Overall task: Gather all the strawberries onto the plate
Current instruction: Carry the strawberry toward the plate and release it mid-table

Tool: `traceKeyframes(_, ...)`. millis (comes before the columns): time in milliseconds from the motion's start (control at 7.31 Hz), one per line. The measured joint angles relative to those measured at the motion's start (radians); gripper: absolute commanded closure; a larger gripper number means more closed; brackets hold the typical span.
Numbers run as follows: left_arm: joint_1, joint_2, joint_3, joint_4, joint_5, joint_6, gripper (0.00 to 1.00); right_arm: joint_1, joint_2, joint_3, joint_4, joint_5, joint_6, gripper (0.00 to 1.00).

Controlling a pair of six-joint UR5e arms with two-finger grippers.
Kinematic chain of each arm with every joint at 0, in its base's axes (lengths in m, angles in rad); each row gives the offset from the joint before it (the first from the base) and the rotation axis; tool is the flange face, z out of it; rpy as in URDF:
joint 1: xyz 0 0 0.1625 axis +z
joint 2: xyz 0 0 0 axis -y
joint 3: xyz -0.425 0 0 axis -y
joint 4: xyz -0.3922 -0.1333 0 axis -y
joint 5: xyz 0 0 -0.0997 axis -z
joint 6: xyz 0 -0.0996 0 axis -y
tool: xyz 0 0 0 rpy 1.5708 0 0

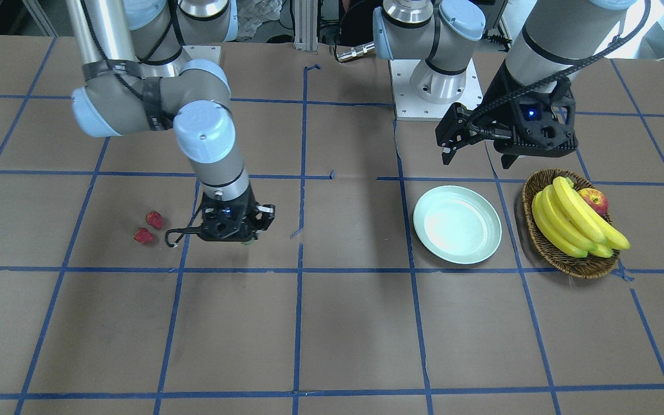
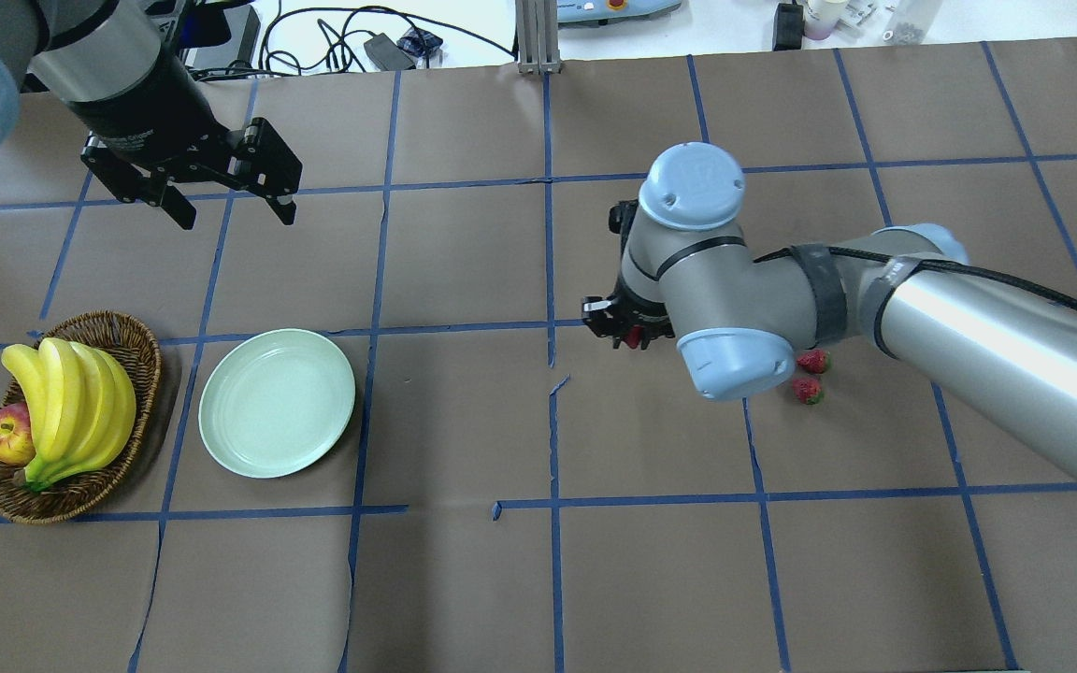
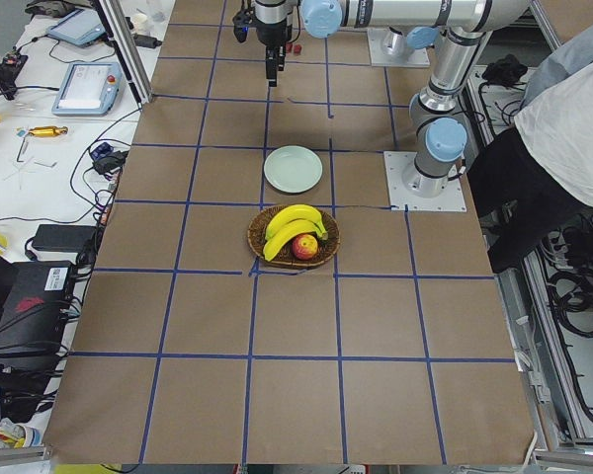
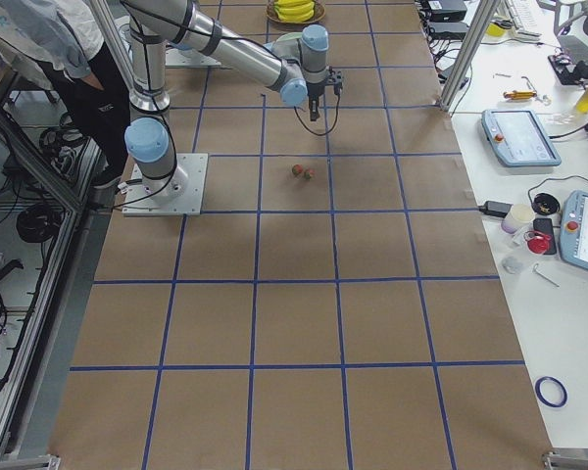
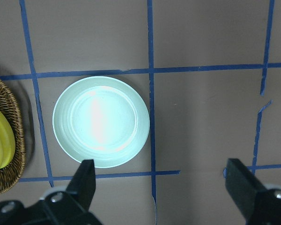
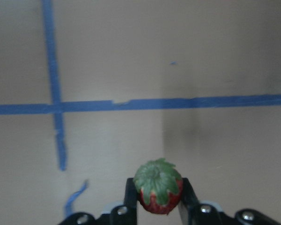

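Note:
My right gripper (image 6: 157,199) is shut on a strawberry (image 6: 158,186) with a green cap and holds it above the brown table; it shows in the overhead view (image 2: 630,335) and the front view (image 1: 240,230). Two more strawberries (image 1: 154,219) (image 1: 143,235) lie on the table beside that arm, also seen from overhead (image 2: 813,361) (image 2: 807,390). The pale mint plate (image 2: 277,402) lies empty on the robot's left side, also in the front view (image 1: 457,224) and the left wrist view (image 5: 101,121). My left gripper (image 2: 230,207) is open and empty, high above the table behind the plate.
A brown wicker basket (image 2: 141,355) with bananas (image 2: 71,397) and an apple (image 2: 6,436) stands beside the plate at the robot's far left. Blue tape lines cross the brown table. A person stands near the robot base in the side views (image 3: 563,118).

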State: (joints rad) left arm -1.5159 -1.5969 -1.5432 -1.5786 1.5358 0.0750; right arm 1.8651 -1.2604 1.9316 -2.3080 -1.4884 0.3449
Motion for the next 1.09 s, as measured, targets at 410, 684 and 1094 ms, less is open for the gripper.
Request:
traceKeyframes(410, 0.0, -0.001, -0.001, 0.0, 0.0, 0.0, 0.0, 0.242, 0.077, -0.026, 0.001, -0.004, 0.229, 0.93)
traceKeyframes(684, 0.0, -0.001, -0.004, 0.0, 0.001, 0.001, 0.0, 0.286, 0.09, -0.028, -0.003, -0.014, 0.247, 0.0)
traceKeyframes(1094, 0.0, 0.002, -0.006, 0.0, 0.001, 0.003, 0.0, 0.261, 0.071, -0.032, -0.012, -0.028, 0.192, 0.0)
